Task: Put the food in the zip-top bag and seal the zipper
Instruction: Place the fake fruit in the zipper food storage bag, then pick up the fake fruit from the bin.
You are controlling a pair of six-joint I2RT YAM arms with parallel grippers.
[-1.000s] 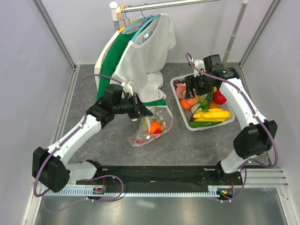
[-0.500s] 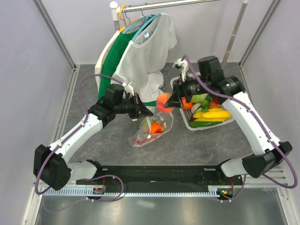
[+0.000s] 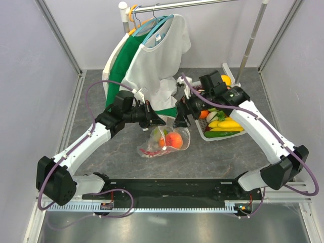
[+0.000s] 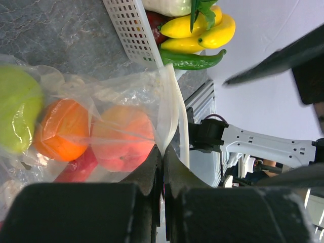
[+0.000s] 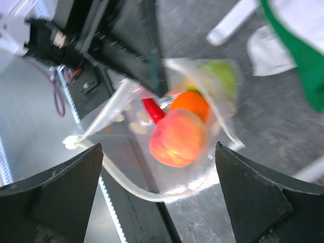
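Peach-pink fruit (image 3: 174, 139), top view: now inside the zip-top bag (image 3: 152, 150), gone from your right gripper (image 3: 180, 119), which hangs spread and empty above the mouth | left wrist: left gripper (image 4: 162, 152) clamped on the bag rim by the zipper (image 4: 179, 126) | right wrist: drop confirmed; more food waits in the basket (image 4: 129, 30).

Basket: white slotted plastic basket (image 4: 129, 30), right side of the grey mottled table (image 3: 212, 157).
Garments: white shirt (image 3: 157, 55) and green shirt (image 3: 126, 61) hanging from a metal rail (image 3: 192, 5).
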